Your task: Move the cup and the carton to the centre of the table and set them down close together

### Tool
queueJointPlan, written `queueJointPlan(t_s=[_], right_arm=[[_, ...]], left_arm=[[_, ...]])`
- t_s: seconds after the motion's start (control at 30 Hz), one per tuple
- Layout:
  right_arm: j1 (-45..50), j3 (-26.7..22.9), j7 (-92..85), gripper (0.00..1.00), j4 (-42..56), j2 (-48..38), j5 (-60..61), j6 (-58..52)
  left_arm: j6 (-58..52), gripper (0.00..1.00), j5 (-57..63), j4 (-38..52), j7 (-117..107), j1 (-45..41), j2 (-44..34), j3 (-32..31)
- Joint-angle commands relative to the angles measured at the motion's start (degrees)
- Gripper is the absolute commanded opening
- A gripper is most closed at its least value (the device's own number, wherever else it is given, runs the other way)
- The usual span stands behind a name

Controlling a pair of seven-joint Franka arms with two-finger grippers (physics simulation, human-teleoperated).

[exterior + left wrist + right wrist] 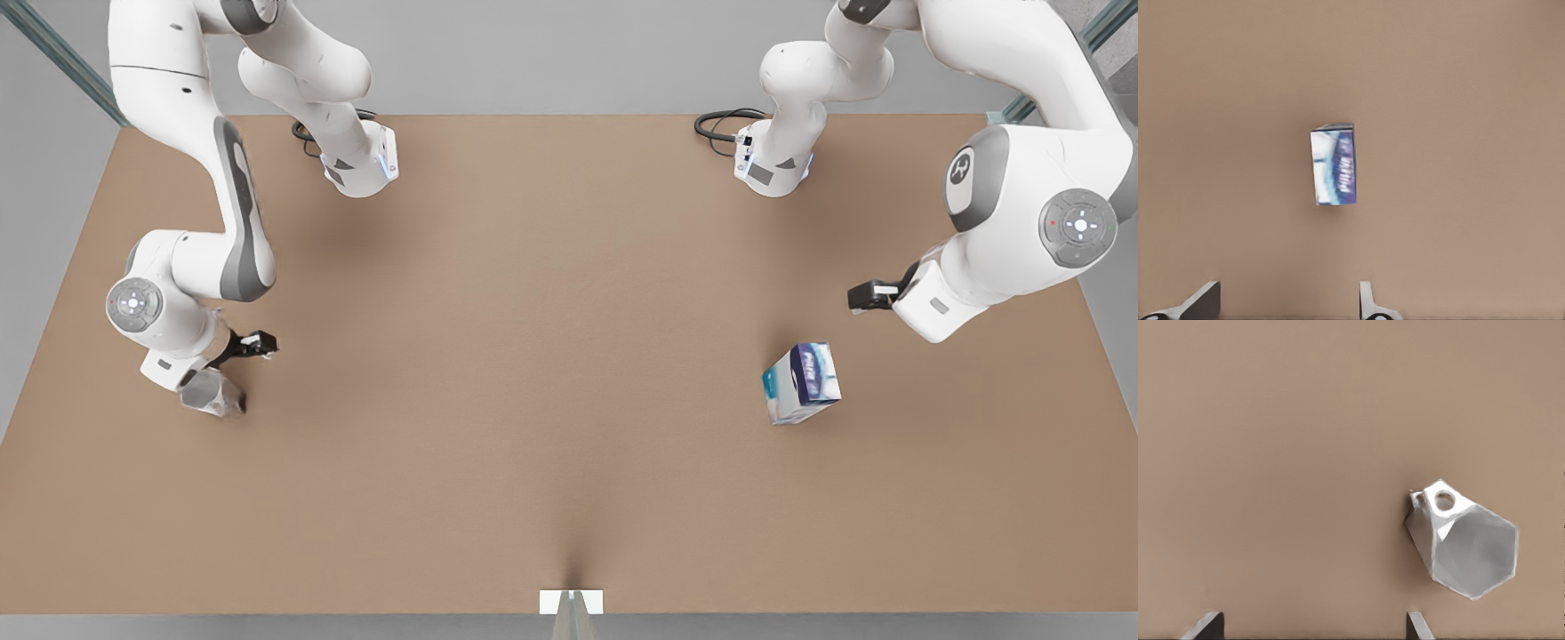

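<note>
Light brown and matte, the bench (533, 373) carries both task things far apart, neither at its centre. The cup (213, 394), silvery-grey and faceted, is seen close to the edge at the front view's left, its pale inside visible from the right wrist camera (1465, 545). The right claw (233, 348) is held just above and beside it, fingers (1205, 627) spread apart, nothing between them. The carton (802, 382), white with dark blue and teal panels, is found toward the opposite short edge, standing slightly turned. The left claw (867, 296) is held above the bench near the carton (1334, 165), fingertips (1368, 303) likewise apart and gripping nothing.
</note>
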Motion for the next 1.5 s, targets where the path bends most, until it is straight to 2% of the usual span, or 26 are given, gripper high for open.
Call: queueJointPlan(t_s=[0.0, 0.13, 0.27, 0.5, 0.77, 1.07, 1.13, 1.27, 1.33, 1.37, 1.43, 1.47], right_arm=[[-0.7, 0.0, -0.4, 1.00, -0.1, 0.3, 0.0, 0.0], [-1.5, 0.0, -0.1, 1.00, 0.3, 1.4, 0.1, 1.2], [-1.3, 0.0, -0.5, 1.00, 0.1, 3.4, 0.0, 8.4], [-3.6, 0.0, -0.6, 1.00, -2.2, 5.3, -0.2, 5.7], [-5.2, 0.0, -1.0, 1.00, 2.0, 8.6, -2.8, 8.8], [-6.3, 0.0, -1.0, 1.00, 1.9, 12.8, -2.8, 9.0], [-6.2, 0.0, -1.0, 1.00, 1.9, 13.9, -2.8, 13.4], [-6.3, 0.0, -1.0, 0.99, 1.6, 15.4, -2.7, 14.7], [-6.3, 0.0, -1.2, 0.71, 1.5, 15.5, -2.7, 14.3], [-6.3, 0.0, -2.3, 0.60, 1.5, 15.5, -2.7, 14.3], [-6.3, 0.0, -2.3, 0.50, 1.5, 16.1, -2.7, 14.3], [-6.3, 0.0, -2.3, 0.49, 1.6, 16.6, -2.7, 14.7]], left_arm=[[0.0, 1.00, 0.0, 0.0, 0.0, 0.0, 0.0, 0.0], [-0.3, 1.00, 0.0, 0.0, 0.0, 0.0, -0.1, -0.1], [-0.3, 1.00, 0.0, 0.0, 0.0, 0.0, -0.1, -0.2], [-1.6, 1.00, -0.1, 0.4, 0.0, 0.0, -0.1, -0.4], [-2.2, 1.00, 0.0, 0.7, 0.0, 0.0, 0.1, -0.7], [-2.5, 1.00, -0.1, 1.0, 0.0, 0.0, 0.4, -0.6], [-2.5, 1.00, -0.1, 1.0, 0.0, 0.0, 0.5, -0.7], [-2.6, 1.00, 0.0, 1.0, 0.0, 0.0, 0.5, -0.7], [-2.6, 1.00, 0.0, 1.0, -0.1, 0.0, 0.5, -0.7], [-2.7, 1.00, 0.0, 1.0, -0.2, 0.0, 0.5, -0.7], [-2.9, 1.00, 0.0, 1.0, -0.4, 0.0, 0.5, -1.0], [-2.7, 1.00, 0.0, 1.0, -0.4, 0.0, 0.5, -0.9]])
